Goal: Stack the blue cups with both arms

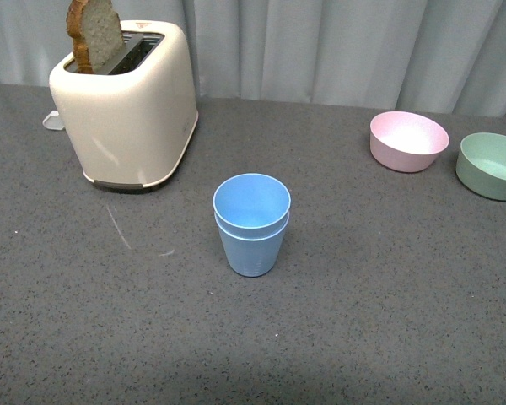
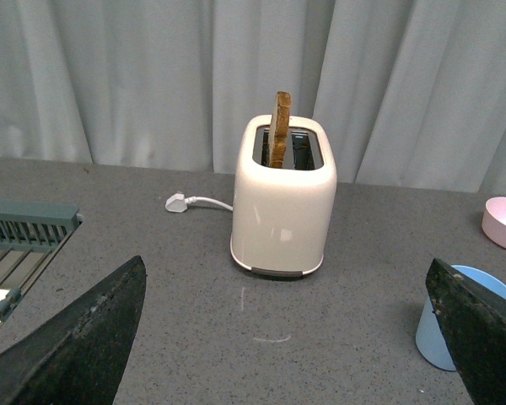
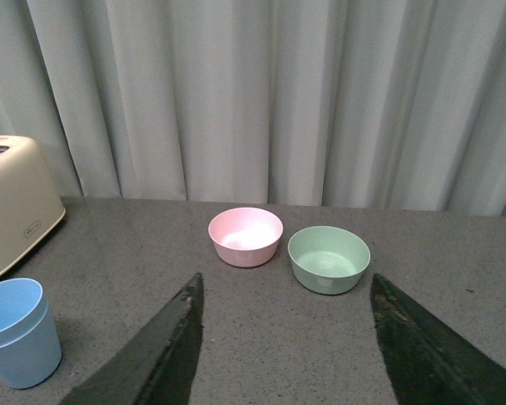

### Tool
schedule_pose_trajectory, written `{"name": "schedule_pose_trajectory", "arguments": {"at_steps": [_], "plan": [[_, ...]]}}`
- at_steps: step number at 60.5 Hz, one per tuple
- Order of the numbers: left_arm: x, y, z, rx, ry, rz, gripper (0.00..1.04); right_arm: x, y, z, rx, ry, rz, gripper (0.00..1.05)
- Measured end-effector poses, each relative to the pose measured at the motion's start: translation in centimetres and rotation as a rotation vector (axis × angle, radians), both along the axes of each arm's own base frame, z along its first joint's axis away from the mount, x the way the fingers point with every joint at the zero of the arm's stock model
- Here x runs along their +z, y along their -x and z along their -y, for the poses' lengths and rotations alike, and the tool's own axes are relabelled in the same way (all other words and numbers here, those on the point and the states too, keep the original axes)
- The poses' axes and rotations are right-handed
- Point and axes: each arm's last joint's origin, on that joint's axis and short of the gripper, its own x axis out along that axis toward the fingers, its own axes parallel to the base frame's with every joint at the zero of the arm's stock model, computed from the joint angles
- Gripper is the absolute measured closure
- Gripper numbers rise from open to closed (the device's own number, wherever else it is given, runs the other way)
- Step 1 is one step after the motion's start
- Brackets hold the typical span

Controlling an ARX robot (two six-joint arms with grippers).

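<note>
The two light-blue cups stand nested, one inside the other, upright in the middle of the grey table. They also show in the left wrist view, partly behind one finger, and in the right wrist view. No arm shows in the front view. My left gripper is open and empty, with the cups off to one side of it. My right gripper is open and empty, facing the bowls, apart from the cups.
A cream toaster with a slice of bread in it stands at the back left. A pink bowl and a green bowl sit at the back right. A grey rack shows in the left wrist view. Curtains hang behind the table.
</note>
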Motion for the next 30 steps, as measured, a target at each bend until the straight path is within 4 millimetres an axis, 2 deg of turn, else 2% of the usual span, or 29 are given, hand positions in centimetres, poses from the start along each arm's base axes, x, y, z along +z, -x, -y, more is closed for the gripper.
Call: {"name": "schedule_pose_trajectory", "arguments": {"at_steps": [12, 30], "plan": [[0.00, 0.00, 0.00, 0.000, 0.000, 0.000, 0.07, 0.00, 0.00, 0.00, 0.000, -0.001, 0.000, 0.08], [0.00, 0.00, 0.00, 0.000, 0.000, 0.000, 0.07, 0.00, 0.00, 0.00, 0.000, -0.001, 0.000, 0.10]]}}
